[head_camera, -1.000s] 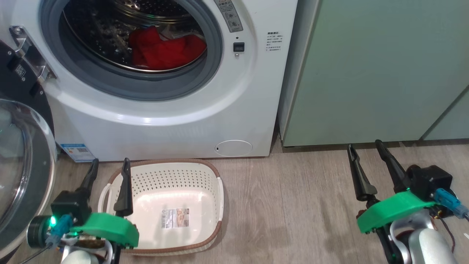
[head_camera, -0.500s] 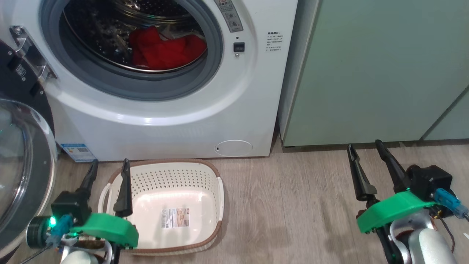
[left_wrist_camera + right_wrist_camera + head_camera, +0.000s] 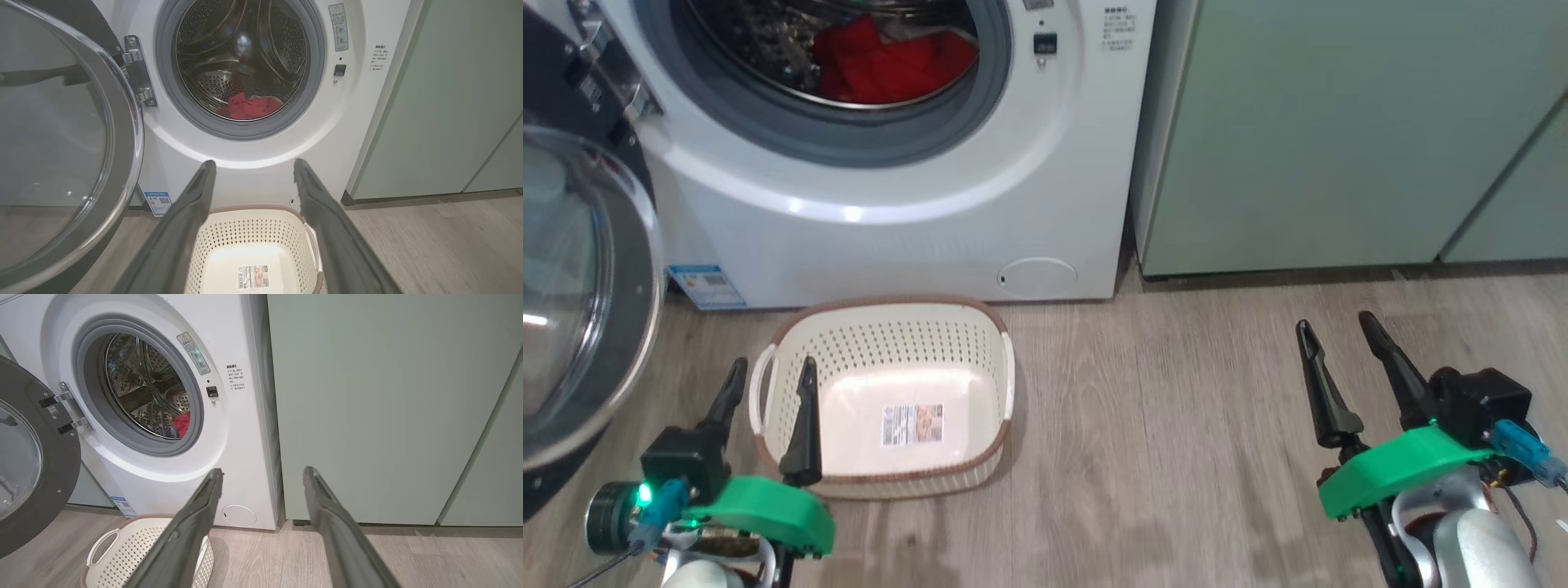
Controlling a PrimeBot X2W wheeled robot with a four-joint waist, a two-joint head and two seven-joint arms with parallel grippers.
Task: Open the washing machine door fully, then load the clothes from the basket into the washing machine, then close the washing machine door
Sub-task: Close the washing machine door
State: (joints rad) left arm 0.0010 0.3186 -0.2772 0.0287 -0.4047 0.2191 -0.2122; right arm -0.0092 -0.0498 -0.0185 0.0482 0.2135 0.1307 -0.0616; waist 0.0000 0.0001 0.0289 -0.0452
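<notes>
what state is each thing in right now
washing machine door, swung open to the left
washing machine, drum exposed
clothes, inside the drum
basket, upright on the floor, empty apart from its sticker
left end effector, open, holding nothing
right end effector, open, holding nothing
green cabinet, shut

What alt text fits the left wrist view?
A white washing machine stands with its round door swung open and red clothes lying in its drum. Below, an empty cream basket sits on the floor, seen between the open left hand's two dark fingers.
</notes>
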